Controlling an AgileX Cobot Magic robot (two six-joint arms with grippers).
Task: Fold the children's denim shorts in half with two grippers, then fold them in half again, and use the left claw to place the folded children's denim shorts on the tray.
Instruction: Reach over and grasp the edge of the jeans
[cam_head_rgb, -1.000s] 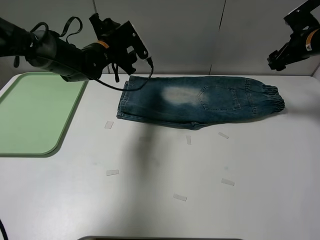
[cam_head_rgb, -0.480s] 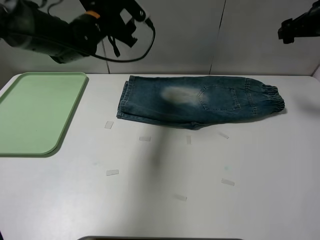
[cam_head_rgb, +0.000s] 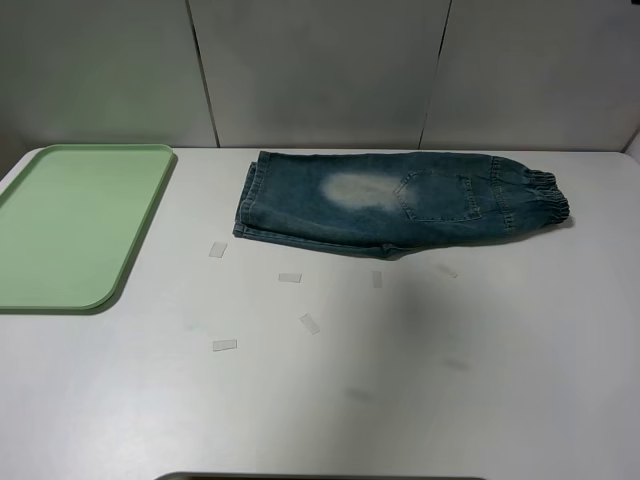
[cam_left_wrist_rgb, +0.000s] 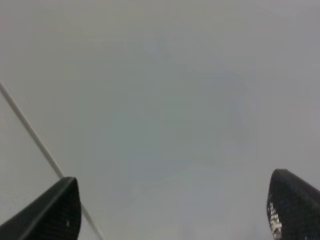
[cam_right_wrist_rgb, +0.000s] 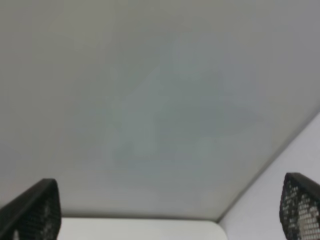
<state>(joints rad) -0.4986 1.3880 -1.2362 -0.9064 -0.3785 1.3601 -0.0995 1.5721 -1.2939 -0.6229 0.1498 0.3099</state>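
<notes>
exterior high view: shorts (cam_head_rgb: 400, 205) lie folded on the table (cam_head_rgb: 400, 380), well apart from the tray (cam_head_rgb: 60, 225) and clear of all fingers. left gripper (cam_left_wrist_rgb: 172, 200) and right gripper (cam_right_wrist_rgb: 170, 200) are spread wide, grasping nothing.

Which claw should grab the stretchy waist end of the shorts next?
Probably the right claw. The waistband lies at the shorts' right end, on that arm's side, far from the tray. The left claw is open too, but works the other side.
</notes>
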